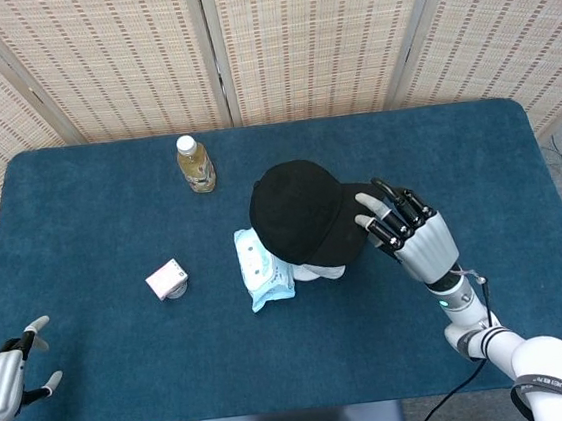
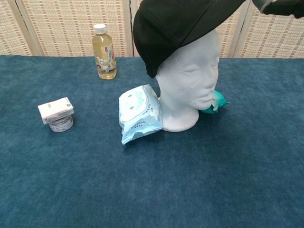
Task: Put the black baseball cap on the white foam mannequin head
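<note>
Beside the mannequin head [image 2: 187, 85] lies a wipes pack [image 2: 137, 113], touching.

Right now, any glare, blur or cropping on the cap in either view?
Head view: even light, no glare, sharp; the black cap reads as a flat dark blob with little texture, right hand at its brim. Chest view: cap cut off by the top edge, its underside in shadow; mannequin head is evenly lit, face detail clear; the fingers are only a cropped sliver.
</note>
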